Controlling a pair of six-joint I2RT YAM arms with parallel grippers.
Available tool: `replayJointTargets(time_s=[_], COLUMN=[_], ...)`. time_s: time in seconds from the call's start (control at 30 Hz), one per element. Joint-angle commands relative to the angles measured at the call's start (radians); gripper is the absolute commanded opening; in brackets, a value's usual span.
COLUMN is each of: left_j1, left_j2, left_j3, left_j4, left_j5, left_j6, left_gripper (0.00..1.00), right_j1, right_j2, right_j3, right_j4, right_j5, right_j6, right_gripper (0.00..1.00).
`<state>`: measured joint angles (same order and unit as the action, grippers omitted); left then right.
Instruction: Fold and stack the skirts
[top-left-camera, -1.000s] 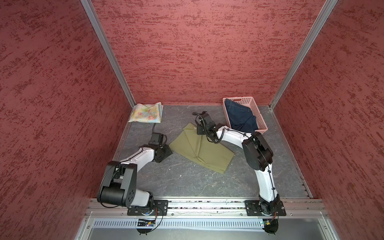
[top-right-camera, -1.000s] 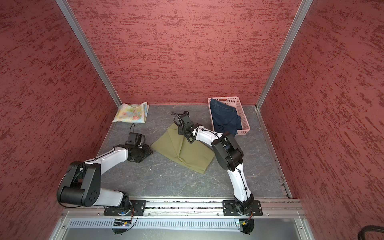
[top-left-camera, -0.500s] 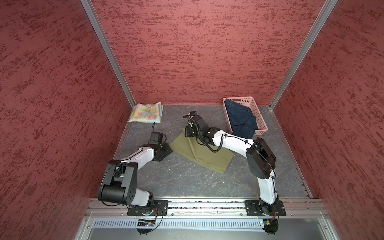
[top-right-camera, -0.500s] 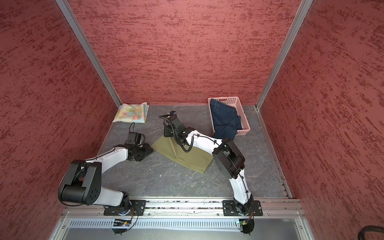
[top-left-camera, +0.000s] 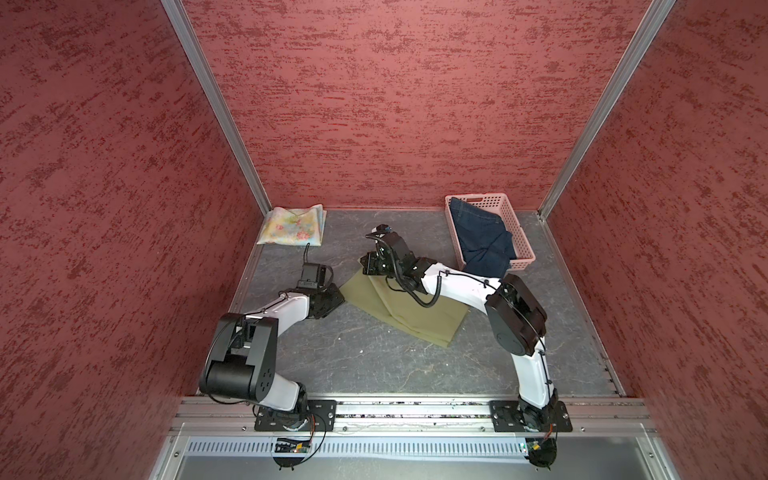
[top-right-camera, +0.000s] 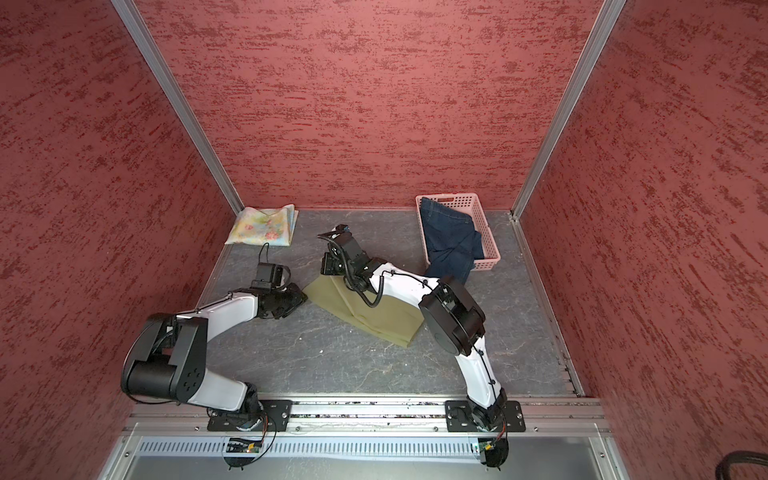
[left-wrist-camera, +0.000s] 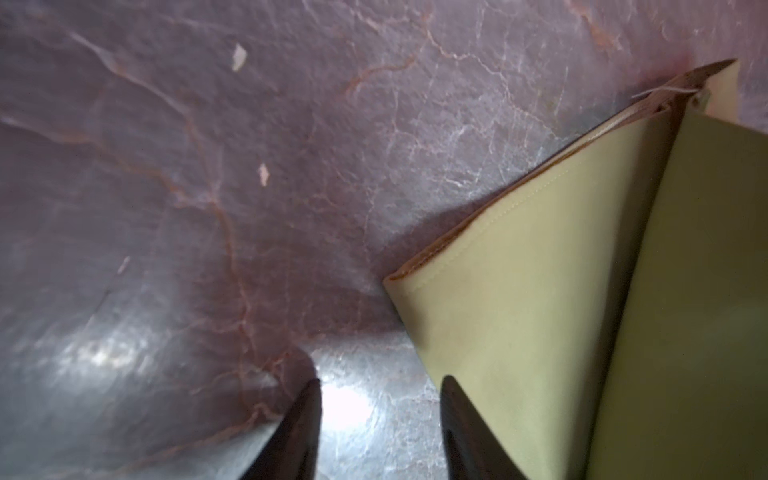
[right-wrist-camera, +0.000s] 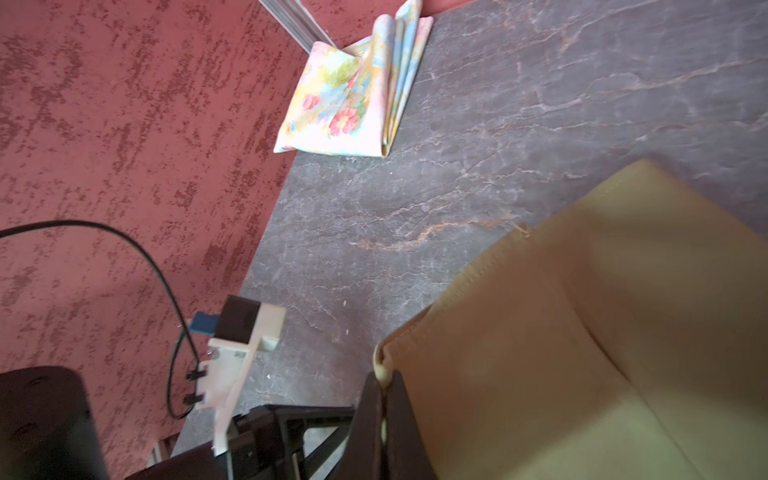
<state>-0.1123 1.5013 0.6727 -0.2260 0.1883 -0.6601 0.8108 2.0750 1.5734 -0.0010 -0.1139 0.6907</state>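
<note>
Olive skirt (top-left-camera: 415, 309) lies mid-way across the table (top-left-camera: 365, 365), long axis slanting from left-centre toward front-right; right gripper (right-wrist-camera: 384, 390) pinches its back corner, while left gripper (left-wrist-camera: 380, 415) (jaws spread, empty) sits just beside its left corner.

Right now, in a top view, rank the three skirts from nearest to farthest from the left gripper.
1. Olive-green skirt, right beside the left gripper, mid-table.
2. Floral skirt, folded, back left corner.
3. Denim skirt, in the pink basket, back right.
</note>
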Motion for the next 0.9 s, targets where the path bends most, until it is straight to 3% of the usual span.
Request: replayJointTargets(time_s=[0.0,0.23,0.5,0.87], left_j1=[0.001,-0.004,-0.023,-0.029], left_j2=[0.05,0.105,0.146,0.146], left_j3=[-0.018,0.003,0.002,0.001], left_j4=[-0.008,0.013,0.035,0.036], left_j5=[0.016,0.017,0.009,0.002], left_j6=[-0.014,-0.023,-0.027,-0.026], left_gripper=[0.41,0.32,0.11,0.07], right_j1=[0.003,0.003,0.003,0.014], right_j2=[0.01,0.011,0.007,0.034], right_j3=[-0.016,-0.026,-0.02,-0.011], right_j4=[0.048,0.062,0.08,0.1], right_j5=[-0.035,-0.068,-0.109,-0.137], right_j6=[0.03,0.041,0.08,0.129], right_gripper=[0.0,0.0,0.0,0.0])
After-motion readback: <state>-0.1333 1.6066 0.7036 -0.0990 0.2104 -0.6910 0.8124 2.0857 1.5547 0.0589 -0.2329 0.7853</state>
